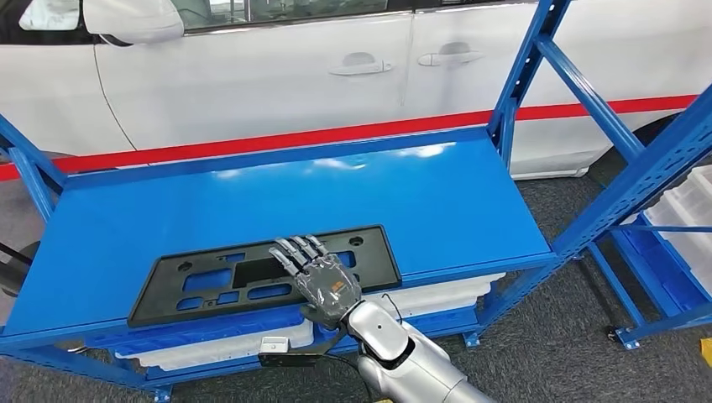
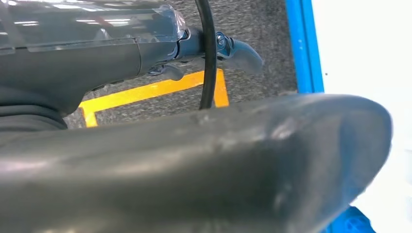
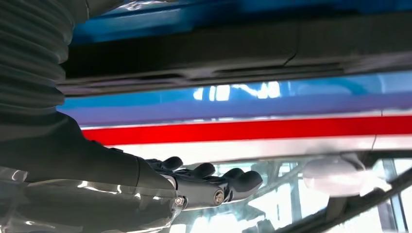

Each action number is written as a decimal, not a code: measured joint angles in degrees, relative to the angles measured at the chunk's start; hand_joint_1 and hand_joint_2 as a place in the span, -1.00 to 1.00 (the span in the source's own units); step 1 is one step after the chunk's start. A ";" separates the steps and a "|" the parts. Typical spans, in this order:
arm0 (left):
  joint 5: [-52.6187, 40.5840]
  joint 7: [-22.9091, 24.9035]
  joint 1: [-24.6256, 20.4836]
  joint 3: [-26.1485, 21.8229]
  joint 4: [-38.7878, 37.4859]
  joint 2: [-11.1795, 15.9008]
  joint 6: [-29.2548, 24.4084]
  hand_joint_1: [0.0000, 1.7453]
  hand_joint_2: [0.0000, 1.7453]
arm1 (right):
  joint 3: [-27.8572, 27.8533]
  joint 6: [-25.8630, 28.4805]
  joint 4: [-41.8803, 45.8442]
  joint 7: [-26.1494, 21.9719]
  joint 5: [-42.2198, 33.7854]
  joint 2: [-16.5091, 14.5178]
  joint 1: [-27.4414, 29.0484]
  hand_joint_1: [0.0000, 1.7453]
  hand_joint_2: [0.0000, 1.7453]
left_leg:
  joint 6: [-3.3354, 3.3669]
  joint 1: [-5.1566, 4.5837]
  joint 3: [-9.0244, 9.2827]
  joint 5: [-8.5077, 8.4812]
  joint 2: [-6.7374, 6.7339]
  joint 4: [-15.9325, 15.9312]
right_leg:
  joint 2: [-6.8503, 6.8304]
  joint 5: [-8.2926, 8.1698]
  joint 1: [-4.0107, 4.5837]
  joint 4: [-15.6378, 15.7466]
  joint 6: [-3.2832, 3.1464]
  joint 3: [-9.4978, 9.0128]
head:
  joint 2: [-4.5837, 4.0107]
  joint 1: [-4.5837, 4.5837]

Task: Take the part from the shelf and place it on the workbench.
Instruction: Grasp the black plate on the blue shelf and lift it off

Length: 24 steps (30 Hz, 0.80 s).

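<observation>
Part (image 1: 210, 281), a flat black plastic panel with rectangular cut-outs, lies on the blue shelf (image 1: 336, 189) near its front edge, toward seven o'clock of the shelf deck in the head view. Its long axis runs from nine o'clock to three o'clock, with the three o'clock end slightly farther from the robot, so it lies broadside to the robot and not end-on.

Moving right along the panel, the right hand (image 1: 317, 280) sits over the section just past its middle. The palm faces down and the fingers are stretched toward twelve o'clock across the panel's width. From the head view the fingers look laid flat over the panel, not curled under its near edge. I cannot tell whether they press on it or hang just above it, and nothing appears to be gripped. The right wrist view shows those dark fingers (image 3: 233, 179) extended and slightly apart, with the panel's dark edge close by.

This hand is plainly the nearer one. The left hand (image 2: 243, 53) shows in its own wrist view against grey floor, and I cannot tell how it is set.

My judgement is that the lift has not begun, and the coming grasp depends on getting fingers around the panel's near long edge at six o'clock.
</observation>
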<state>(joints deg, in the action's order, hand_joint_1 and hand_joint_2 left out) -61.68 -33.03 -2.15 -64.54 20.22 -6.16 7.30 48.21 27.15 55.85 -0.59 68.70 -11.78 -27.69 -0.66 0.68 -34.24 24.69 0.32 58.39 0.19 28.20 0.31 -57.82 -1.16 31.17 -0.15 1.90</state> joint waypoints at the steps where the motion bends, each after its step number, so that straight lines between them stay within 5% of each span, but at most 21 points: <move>1: -0.09 -0.02 -0.02 0.00 -0.09 -0.01 0.00 -1.00 -1.00 | -0.04 -0.13 -0.59 0.13 0.09 -0.17 -0.25 -1.00 1.00 | 0.33 0.11 0.03 -0.09 -0.01 -0.13 | -0.02 0.11 -0.05 -0.01 0.25 0.01 | 0.00 0.01; 3: -0.17 -0.08 -0.12 0.00 -0.26 -0.04 0.00 -1.00 -1.00 | -0.11 -0.28 -1.45 0.29 0.15 -0.46 -0.71 -1.00 1.00 | 1.07 0.36 0.25 -0.21 -0.03 -0.55 | -0.05 1.51 -0.14 -2.06 0.76 0.89 | 0.00 0.00; 4: -0.21 -0.09 -0.21 0.00 -0.33 -0.05 -0.01 -1.00 -1.00 | -0.15 -0.28 -1.77 0.36 0.17 -0.53 -0.90 -0.69 1.00 | 1.37 0.46 0.36 -0.23 -0.06 -0.70 | -0.05 2.92 -0.23 -4.73 1.01 2.20 | 0.00 -0.01; 7: -0.39 -0.12 -0.35 0.00 -0.44 -0.04 -0.10 -1.00 -1.00 | -0.21 -0.72 -2.90 0.61 0.48 -0.58 -1.11 0.81 1.00 | 1.75 0.41 0.43 -0.03 -0.08 -0.71 | -0.06 6.69 -0.55 -15.38 1.49 8.30 | 0.00 -0.01; 8: -0.51 -0.16 -0.36 0.00 -0.47 -0.03 -0.19 -1.00 -1.00 | -0.23 -1.25 -3.29 0.76 0.66 -0.59 -1.14 1.00 1.00 | 1.74 0.40 0.51 0.07 -0.05 -0.69 | -0.08 6.25 -0.63 -16.50 1.52 9.32 | 0.00 -0.01; 9: -0.65 -0.20 -0.38 0.00 -0.49 -0.03 -0.28 -1.00 -1.00 | -0.27 -2.00 -3.64 0.94 0.85 -0.66 -1.21 1.00 1.00 | 1.67 0.40 0.66 0.18 -0.01 -0.68 | -0.10 4.71 -0.68 -15.33 1.47 9.19 | 0.00 -0.01; 11: -0.89 -0.29 -0.48 0.00 -0.55 -0.04 -0.44 -1.00 -1.00 | -0.42 -3.51 -4.17 1.24 1.09 -0.94 -1.39 1.00 1.00 | 1.45 0.41 1.08 0.44 0.08 -0.66 | -0.13 0.20 -0.65 -8.03 1.02 6.20 | 0.00 -0.01; 13: -1.06 -0.38 -0.70 0.00 -0.63 -0.06 -0.54 -1.00 -1.00 | -0.64 -4.49 -4.55 1.40 1.16 -1.43 -1.64 1.00 1.00 | 0.96 0.21 1.24 0.75 0.11 -0.55 | -0.18 -2.09 -0.36 -1.84 0.53 3.51 | 0.00 -0.01; 18: -1.29 -0.49 -1.07 0.01 -0.77 -0.12 -0.79 -1.00 -1.00 | -1.38 -5.28 -5.16 1.37 1.11 -2.25 -2.23 1.00 1.00 | -0.69 0.33 1.05 1.88 0.02 0.55 | -0.16 -2.43 -0.33 0.29 -0.72 2.43 | 0.00 0.00; 22: -1.28 -0.53 -0.99 0.00 -0.87 -0.13 -1.04 -1.00 -1.00 | -1.54 -5.24 -5.48 1.35 1.13 -2.57 -2.66 1.00 1.00 | -1.57 0.50 -4.91 8.16 -0.02 13.55 | -0.29 -2.37 -0.36 0.60 -1.48 1.90 | 0.00 0.01; 24: -1.27 -0.54 -0.83 -0.01 -0.88 -0.11 -1.16 -1.00 -1.00 | -1.63 -5.16 -5.53 1.23 1.09 -2.52 -2.70 1.00 1.00 | -1.69 0.51 -5.60 7.30 -0.04 14.67 | -0.20 -2.20 -0.32 0.55 -1.47 1.66 | 0.00 0.01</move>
<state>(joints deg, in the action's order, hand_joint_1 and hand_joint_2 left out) -62.94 -33.57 -2.98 -64.55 19.33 -6.27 6.14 46.58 21.99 50.31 0.64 69.79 -14.29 -30.39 -2.35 1.19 -39.84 31.99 0.28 73.06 -0.01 26.01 -0.01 -57.27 -2.63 32.83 -0.15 1.91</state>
